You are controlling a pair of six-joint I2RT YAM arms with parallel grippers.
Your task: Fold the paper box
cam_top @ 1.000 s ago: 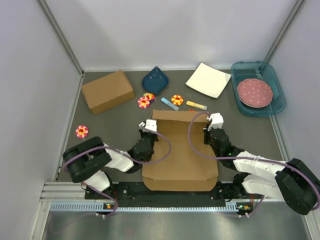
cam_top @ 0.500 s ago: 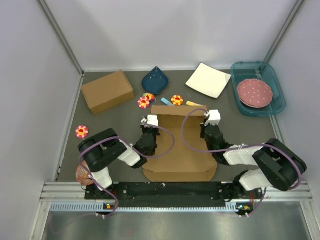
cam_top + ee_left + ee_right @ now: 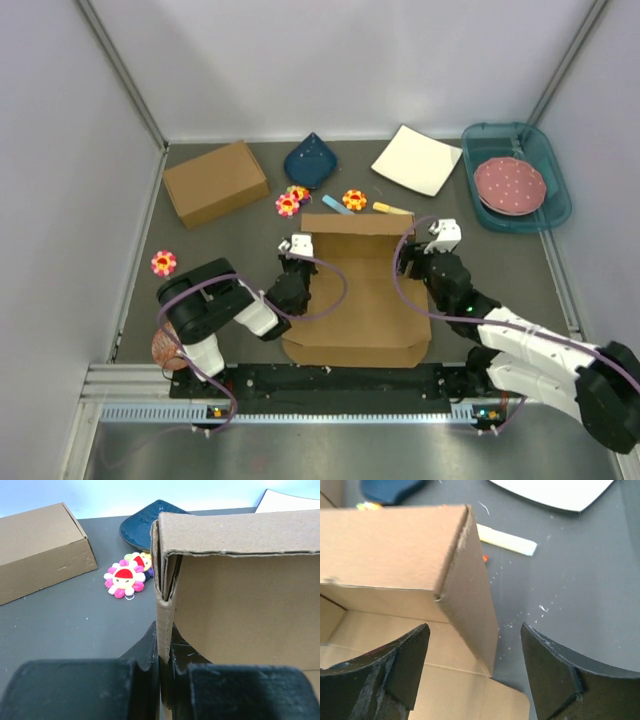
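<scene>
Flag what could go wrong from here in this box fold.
1. The right gripper stands open around the paper box's right wall, so that wall may spring back down.
2. Only the left gripper pinches the box, at its left wall; a pull could skew it or push its rear wall into the flower toys and yellow stick behind.

Dark grey tabletop (image 3: 230, 250), apparently white walls (image 3: 350, 60)

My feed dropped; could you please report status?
Left gripper shut on left wall of paper box. Right gripper open, straddling right wall. Yellow stick behind far wall.
</scene>
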